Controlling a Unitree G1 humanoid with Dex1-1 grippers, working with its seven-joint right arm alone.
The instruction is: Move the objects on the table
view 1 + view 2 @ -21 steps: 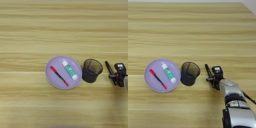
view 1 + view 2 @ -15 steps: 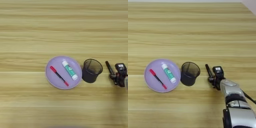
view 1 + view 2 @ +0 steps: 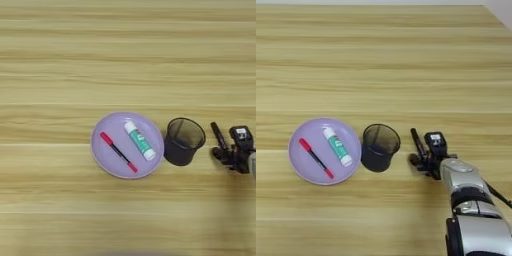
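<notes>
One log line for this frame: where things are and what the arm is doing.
gripper: right of mesh cup, apart | white tube, red pen: on purple plate | cup: upright, beside plate

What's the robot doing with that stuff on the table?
Right now it isn't holding anything. Its right gripper sits low over the wooden table, just to the right of the black mesh cup, not touching it. The cup stands upright and looks empty. Left of the cup, a purple plate holds the white tube with a green label and a red pen.
</notes>
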